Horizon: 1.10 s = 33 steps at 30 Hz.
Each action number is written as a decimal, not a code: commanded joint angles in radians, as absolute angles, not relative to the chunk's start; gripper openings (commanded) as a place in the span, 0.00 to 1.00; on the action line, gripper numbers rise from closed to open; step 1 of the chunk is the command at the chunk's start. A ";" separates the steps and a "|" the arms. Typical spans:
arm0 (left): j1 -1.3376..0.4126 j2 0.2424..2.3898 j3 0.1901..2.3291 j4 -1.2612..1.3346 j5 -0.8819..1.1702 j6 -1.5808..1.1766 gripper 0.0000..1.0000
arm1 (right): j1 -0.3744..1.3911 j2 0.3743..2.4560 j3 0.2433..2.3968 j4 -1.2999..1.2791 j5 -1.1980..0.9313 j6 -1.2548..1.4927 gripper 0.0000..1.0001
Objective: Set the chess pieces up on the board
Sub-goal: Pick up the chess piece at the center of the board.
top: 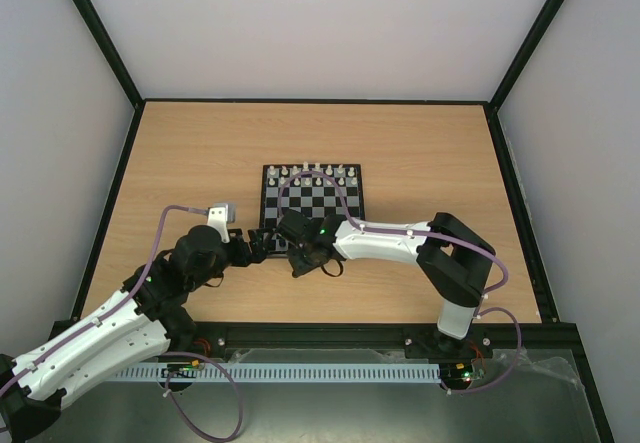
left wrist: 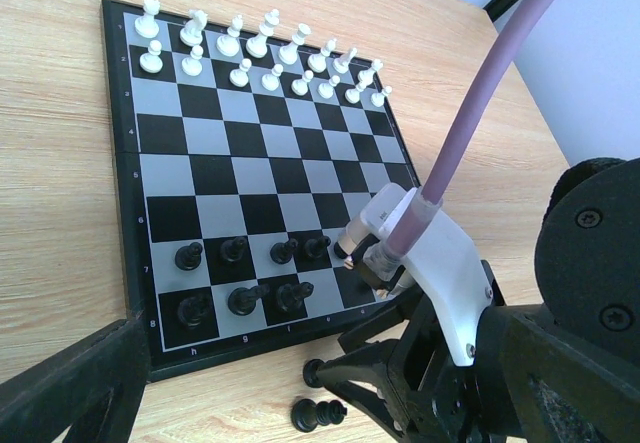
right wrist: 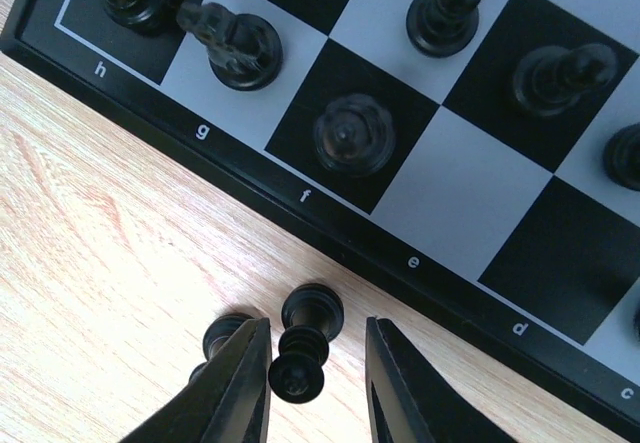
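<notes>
Working over the table (top: 200,143) with the board (top: 312,195) at its middle. Holding the left gripper (top: 258,245) wide open beside the board's near edge. Straddling a standing black piece (right wrist: 300,358) just off that edge with the right gripper (right wrist: 313,331), fingers narrow, not pinching.

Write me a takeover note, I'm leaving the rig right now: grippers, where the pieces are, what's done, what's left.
Left gripper: open, empty, at the near edge of the board.
Right gripper: open, straddling an upright black piece on the table just off the board; not gripped yet.
Done: white pieces fill the far two rows; at least seven black pieces stand on the near rows.
Left: the straddled piece, a second upright one beside it, and the remaining empty near-row squares.
</notes>
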<state>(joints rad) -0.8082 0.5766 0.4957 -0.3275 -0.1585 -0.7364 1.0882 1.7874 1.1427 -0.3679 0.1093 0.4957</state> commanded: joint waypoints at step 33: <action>-0.804 0.607 0.487 -0.320 -0.169 -0.733 0.99 | 1.095 1.682 1.051 -0.408 0.141 0.521 0.11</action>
